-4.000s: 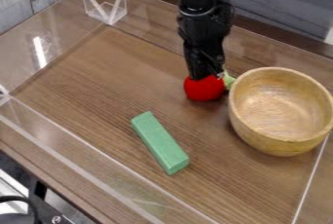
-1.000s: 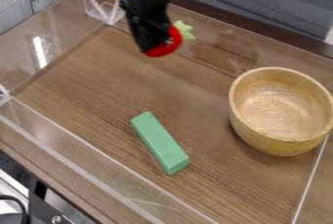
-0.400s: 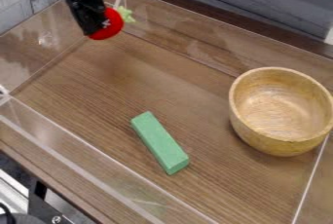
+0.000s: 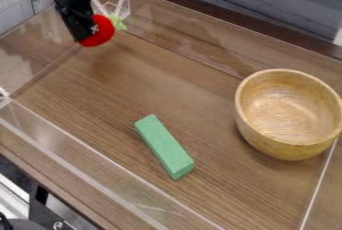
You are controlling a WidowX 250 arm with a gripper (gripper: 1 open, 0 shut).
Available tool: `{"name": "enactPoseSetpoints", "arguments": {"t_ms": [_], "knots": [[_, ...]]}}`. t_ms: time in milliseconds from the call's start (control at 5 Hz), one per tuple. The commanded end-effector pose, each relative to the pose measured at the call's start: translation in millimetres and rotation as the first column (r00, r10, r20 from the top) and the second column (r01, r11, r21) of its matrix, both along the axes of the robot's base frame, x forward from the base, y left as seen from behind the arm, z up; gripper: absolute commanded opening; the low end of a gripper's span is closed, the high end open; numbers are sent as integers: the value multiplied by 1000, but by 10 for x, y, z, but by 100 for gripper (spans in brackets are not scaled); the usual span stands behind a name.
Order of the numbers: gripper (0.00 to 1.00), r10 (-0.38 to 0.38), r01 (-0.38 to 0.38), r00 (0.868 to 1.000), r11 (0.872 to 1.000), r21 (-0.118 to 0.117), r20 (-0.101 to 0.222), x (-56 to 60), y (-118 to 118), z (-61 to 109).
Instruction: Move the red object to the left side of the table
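The red object [image 4: 96, 34], a small round toy fruit with a green leafy top, hangs above the far left part of the table [image 4: 160, 84]. My black gripper [image 4: 83, 24] comes down from the top left and is shut on the red object. The fruit's left half is partly covered by the fingers. Whether it touches the wood I cannot tell.
A green rectangular block [image 4: 163, 145] lies near the front middle. A wooden bowl [image 4: 289, 112] stands at the right. Low clear acrylic walls [image 4: 40, 69] border the tabletop, with a clear corner piece [image 4: 118, 2] at the back left, right behind the gripper.
My gripper has carried the red object leftward from the back middle to the far left, and slightly lower in the last moment. Block and bowl have not moved.
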State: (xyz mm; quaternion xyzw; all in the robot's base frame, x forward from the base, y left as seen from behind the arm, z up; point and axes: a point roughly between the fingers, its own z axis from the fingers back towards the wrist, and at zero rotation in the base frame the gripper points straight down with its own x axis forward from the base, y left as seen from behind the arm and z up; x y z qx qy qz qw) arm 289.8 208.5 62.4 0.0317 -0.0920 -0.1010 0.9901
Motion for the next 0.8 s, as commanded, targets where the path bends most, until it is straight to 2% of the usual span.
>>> {"name": "enactPoseSetpoints", "arguments": {"t_ms": [0,400,600], "knots": [[100,27,-28,999,999,24,46,69,91,101],[100,41,-41,999,999,-9,31,172,84,122],[100,35,-35,999,999,-19,22,199,68,16]]}}
